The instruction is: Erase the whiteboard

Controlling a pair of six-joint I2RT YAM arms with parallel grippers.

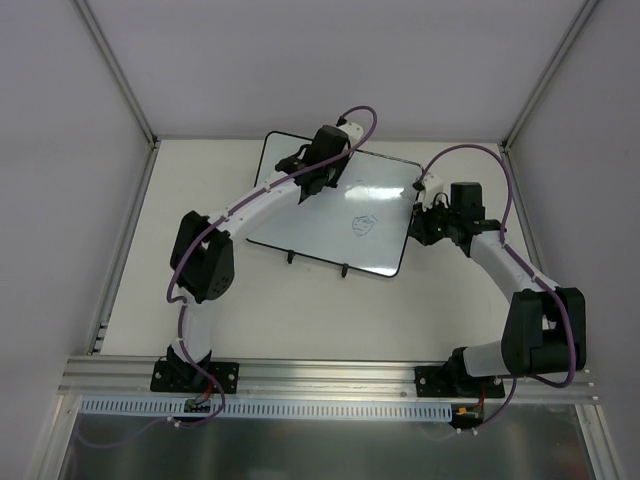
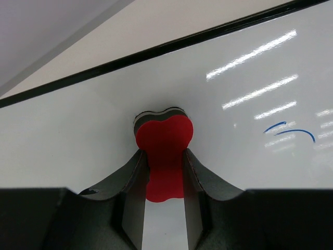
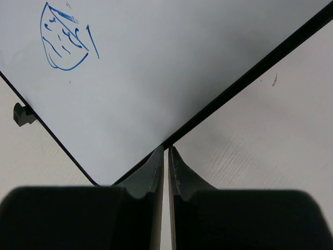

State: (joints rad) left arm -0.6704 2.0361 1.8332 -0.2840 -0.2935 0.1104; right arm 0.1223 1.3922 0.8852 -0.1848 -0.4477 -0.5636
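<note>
The whiteboard (image 1: 330, 225) stands tilted on the table, turned at an angle, with a small blue marker doodle (image 1: 366, 224) right of its middle. My left gripper (image 1: 310, 186) is over the board's far part, shut on the red bone-shaped eraser (image 2: 164, 135), which rests on the white surface (image 2: 78, 125). Blue strokes (image 2: 291, 131) lie to the eraser's right. My right gripper (image 1: 417, 220) is shut, its tips (image 3: 166, 150) at the black frame on the board's right edge. The right wrist view shows the board (image 3: 156, 78) and the doodle (image 3: 65, 44).
Two small black feet (image 1: 291, 258) (image 1: 345, 270) stick out from the board's near edge; one shows in the right wrist view (image 3: 21, 114). White walls enclose the pale table (image 1: 300, 310) on three sides. A metal rail (image 1: 330, 375) runs along the front.
</note>
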